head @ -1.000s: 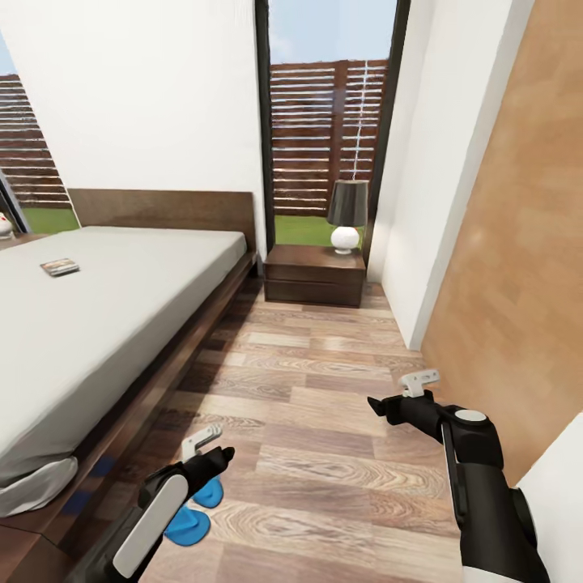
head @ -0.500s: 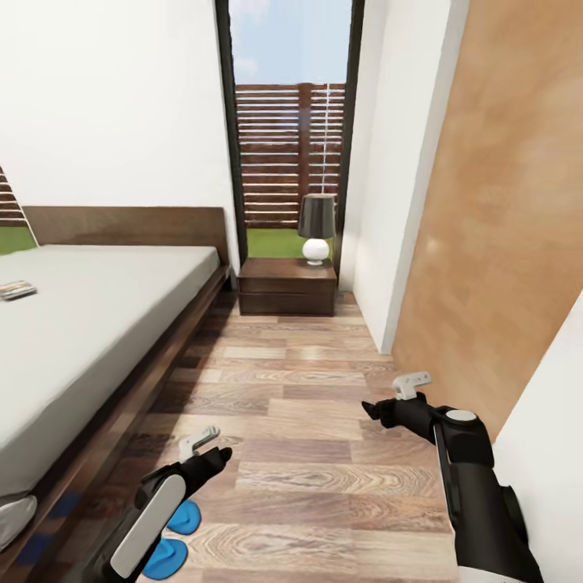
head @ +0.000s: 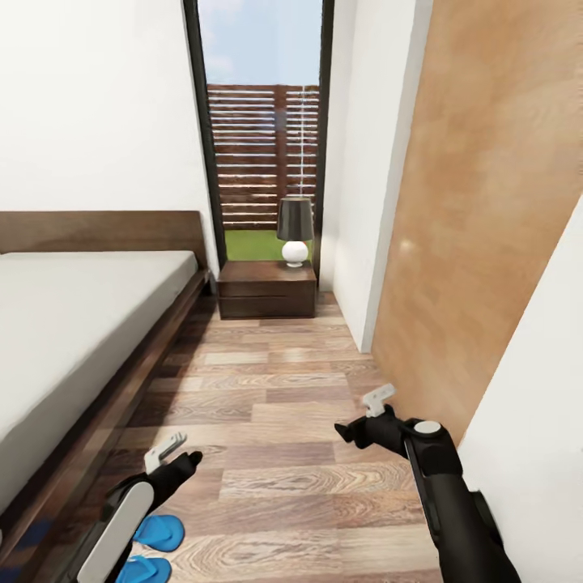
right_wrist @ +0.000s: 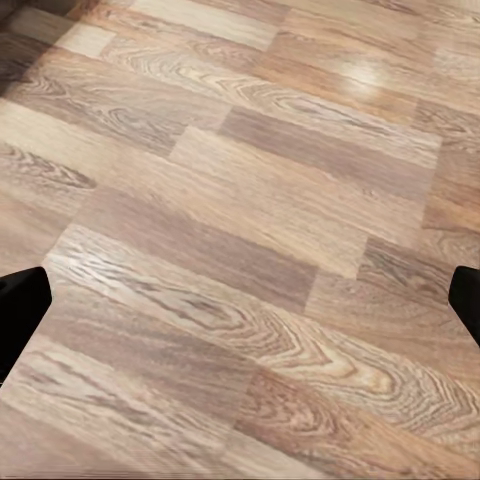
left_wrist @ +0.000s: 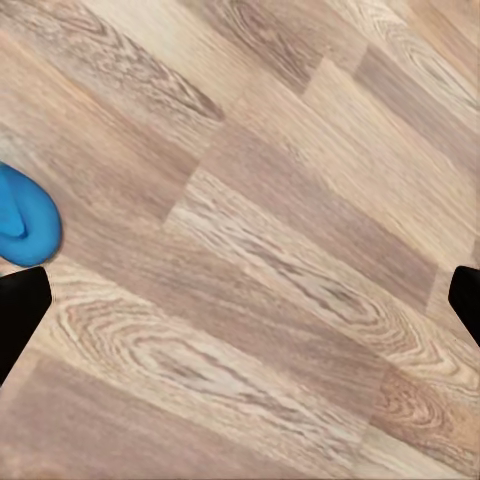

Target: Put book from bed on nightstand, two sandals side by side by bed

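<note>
Two bright blue flat sandals (head: 154,544) lie on grained wood-plank floor (head: 283,405) beside the off-white bed (head: 73,324); both arms' black fingers (left_wrist: 20,310) spread, empty.

Two blue sandals (head: 154,546) lie on the wooden floor (head: 291,389).

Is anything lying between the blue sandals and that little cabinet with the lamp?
No: in the head view, only bare wooden floor separates the sandals from the nightstand.
</note>
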Robot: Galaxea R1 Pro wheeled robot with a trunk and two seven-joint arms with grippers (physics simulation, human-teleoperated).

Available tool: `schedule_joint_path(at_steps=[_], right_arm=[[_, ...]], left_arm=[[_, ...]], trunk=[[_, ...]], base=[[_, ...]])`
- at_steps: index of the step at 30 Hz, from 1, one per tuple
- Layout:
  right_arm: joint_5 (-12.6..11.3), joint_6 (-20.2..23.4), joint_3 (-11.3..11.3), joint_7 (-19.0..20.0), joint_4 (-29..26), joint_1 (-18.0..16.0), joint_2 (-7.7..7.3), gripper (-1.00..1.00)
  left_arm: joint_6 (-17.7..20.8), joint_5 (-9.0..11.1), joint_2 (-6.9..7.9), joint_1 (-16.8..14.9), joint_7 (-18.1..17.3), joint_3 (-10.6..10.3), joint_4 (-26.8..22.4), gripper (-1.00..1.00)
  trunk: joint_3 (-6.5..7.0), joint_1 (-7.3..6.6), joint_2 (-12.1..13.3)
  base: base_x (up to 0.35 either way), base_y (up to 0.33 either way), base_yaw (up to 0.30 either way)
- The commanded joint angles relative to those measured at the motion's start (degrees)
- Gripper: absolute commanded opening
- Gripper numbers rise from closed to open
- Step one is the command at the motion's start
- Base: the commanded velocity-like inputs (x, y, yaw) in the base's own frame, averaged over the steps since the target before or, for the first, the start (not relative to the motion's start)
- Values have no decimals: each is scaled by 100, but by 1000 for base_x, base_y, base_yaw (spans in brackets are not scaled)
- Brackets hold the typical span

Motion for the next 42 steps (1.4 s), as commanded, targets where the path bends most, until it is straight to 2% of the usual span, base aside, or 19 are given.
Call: schedule_joint_path(at_steps=[1,5,11,28,42], right_arm=[[59,-8,56,77,-4,9,2,100],[57,-48,243,136,4,47,-11,100],[56,-61,311,156,5,61,-15,100],[65,-75,353,156,-2,70,-16,100],[106,-74,351,146,-1,64,-16,100]], left_arm=[[0,48,6,10,52,25,-12,100],[-7,6,4,50,46,88,-9,100],[-20,-20,5,63,44,97,15,100],[-69,-26,8,144,35,159,40,100],[-76,16,8,149,35,168,45,100]], trunk=[[-6,-1,-3],[-6,-1,-3],[-6,-1,-3],[-6,-1,-3],[-6,-1,-3]], base=[[0,0,-60],[18,-12,-36],[155,-104,-11],[263,-153,16],[70,-25,125]])
